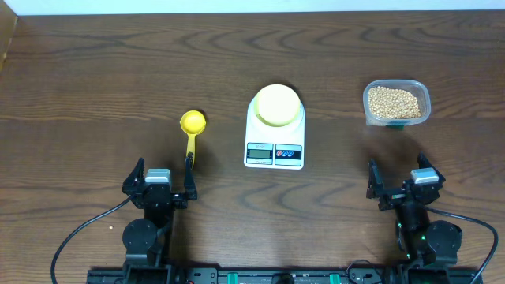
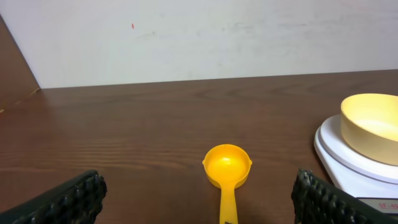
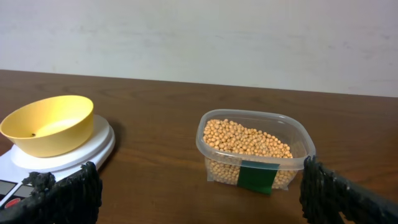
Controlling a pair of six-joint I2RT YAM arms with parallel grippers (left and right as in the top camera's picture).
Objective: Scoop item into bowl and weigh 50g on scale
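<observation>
The pale-yellow bowl sits on the white scale at the table's centre. The item, a heap of tan grains, fills a clear plastic container at the right. A yellow scoop lies left of the scale, handle toward my left gripper, which is open and empty in front of it. At the near right, my right gripper stands open and empty, short of the container.
The brown wooden table runs back to a pale wall. Cables trail from both grippers to the near edge.
</observation>
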